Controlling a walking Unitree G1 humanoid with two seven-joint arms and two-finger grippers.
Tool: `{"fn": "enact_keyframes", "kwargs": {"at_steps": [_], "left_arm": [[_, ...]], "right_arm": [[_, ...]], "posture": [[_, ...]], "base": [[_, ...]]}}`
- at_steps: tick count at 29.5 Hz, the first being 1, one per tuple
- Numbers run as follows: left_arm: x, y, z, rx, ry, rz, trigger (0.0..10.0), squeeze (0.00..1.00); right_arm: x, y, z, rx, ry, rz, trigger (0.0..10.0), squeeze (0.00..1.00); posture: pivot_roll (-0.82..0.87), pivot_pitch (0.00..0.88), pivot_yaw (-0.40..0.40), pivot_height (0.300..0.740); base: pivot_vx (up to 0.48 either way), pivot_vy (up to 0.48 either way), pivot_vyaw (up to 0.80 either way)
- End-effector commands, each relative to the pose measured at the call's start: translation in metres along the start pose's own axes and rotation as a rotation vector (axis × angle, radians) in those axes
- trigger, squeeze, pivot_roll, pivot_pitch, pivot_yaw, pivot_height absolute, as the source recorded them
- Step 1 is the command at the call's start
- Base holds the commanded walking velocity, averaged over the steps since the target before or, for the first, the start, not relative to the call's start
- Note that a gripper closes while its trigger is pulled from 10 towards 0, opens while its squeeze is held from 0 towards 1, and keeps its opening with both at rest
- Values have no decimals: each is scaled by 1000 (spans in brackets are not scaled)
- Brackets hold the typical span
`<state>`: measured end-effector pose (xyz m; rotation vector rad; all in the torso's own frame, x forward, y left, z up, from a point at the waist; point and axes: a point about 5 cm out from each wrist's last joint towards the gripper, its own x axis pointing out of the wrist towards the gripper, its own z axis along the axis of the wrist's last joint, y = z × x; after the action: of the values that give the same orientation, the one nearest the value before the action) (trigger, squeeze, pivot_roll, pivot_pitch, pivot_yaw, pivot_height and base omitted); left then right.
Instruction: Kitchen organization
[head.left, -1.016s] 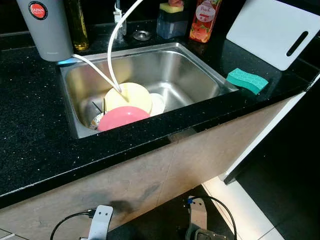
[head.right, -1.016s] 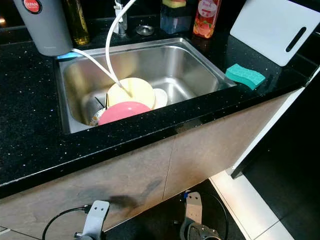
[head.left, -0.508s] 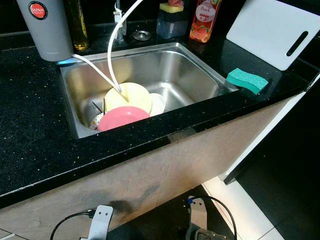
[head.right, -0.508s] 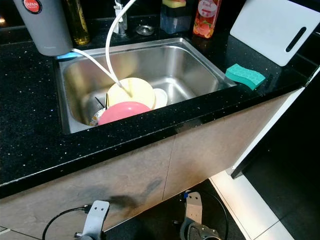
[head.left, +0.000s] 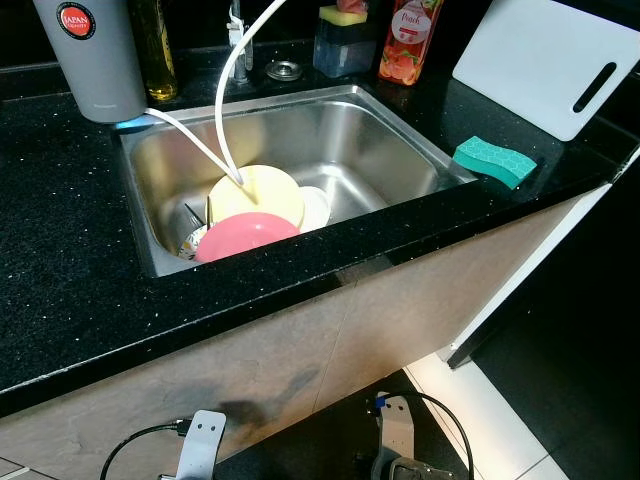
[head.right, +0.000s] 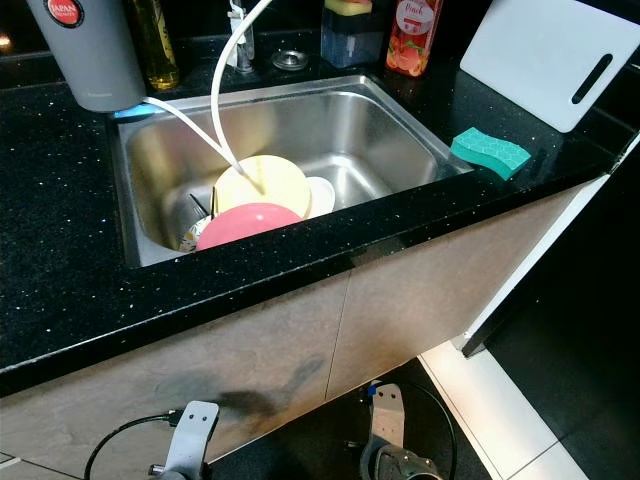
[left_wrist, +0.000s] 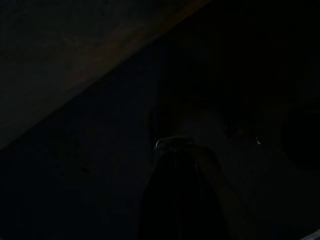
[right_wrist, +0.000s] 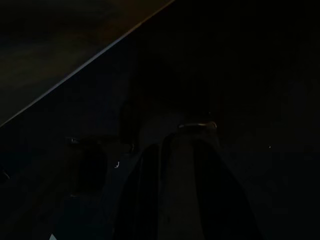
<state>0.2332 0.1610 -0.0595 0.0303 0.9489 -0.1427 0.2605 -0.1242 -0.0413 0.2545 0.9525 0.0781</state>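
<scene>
A steel sink (head.left: 404, 122) is set into the black speckled counter (head.left: 60, 250). In its near left part lie a pink plate (head.left: 245, 234), a pale yellow plate (head.left: 262, 192) behind it, and a small white dish (head.left: 316, 207). Some cutlery and a patterned dish peek out beside the pink plate. Both arms hang idle low in front of the cabinet, the left arm (head.left: 203, 440) and the right arm (head.left: 397, 425). The wrist views are very dark; my left gripper (left_wrist: 180, 200) and right gripper (right_wrist: 180, 190) are only dim shapes.
A green sponge (head.left: 494, 161) lies on the counter right of the sink, and a white cutting board (head.left: 545, 60) leans behind it. A grey water filter (head.left: 90, 55) with two white hoses (head.left: 222, 100), an oil bottle (head.left: 158, 50), a soap holder (head.left: 343, 40) and a red bottle (head.left: 409, 40) line the back.
</scene>
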Motion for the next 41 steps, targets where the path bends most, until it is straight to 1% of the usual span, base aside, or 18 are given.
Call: {"fn": "enact_keyframes", "kwargs": {"at_steps": [1, 18, 41], "left_arm": [[0, -5, -11, -9, 40, -9, 10000, 0], [0, -4, -12, -12, 42, -5, 10000, 0], [0, -4, -16, -20, 49, -9, 10000, 0]], "right_arm": [[0, -5, -12, 28, 35, -13, 10000, 0], [0, -4, -13, 25, 40, -10, 10000, 0], [0, -7, -19, 17, 49, -15, 10000, 0]], "posture": [[88, 242, -65, 740], [92, 230, -67, 740], [89, 212, -68, 740]], "base": [[0, 0, 0], [0, 0, 0], [0, 0, 0]]}}
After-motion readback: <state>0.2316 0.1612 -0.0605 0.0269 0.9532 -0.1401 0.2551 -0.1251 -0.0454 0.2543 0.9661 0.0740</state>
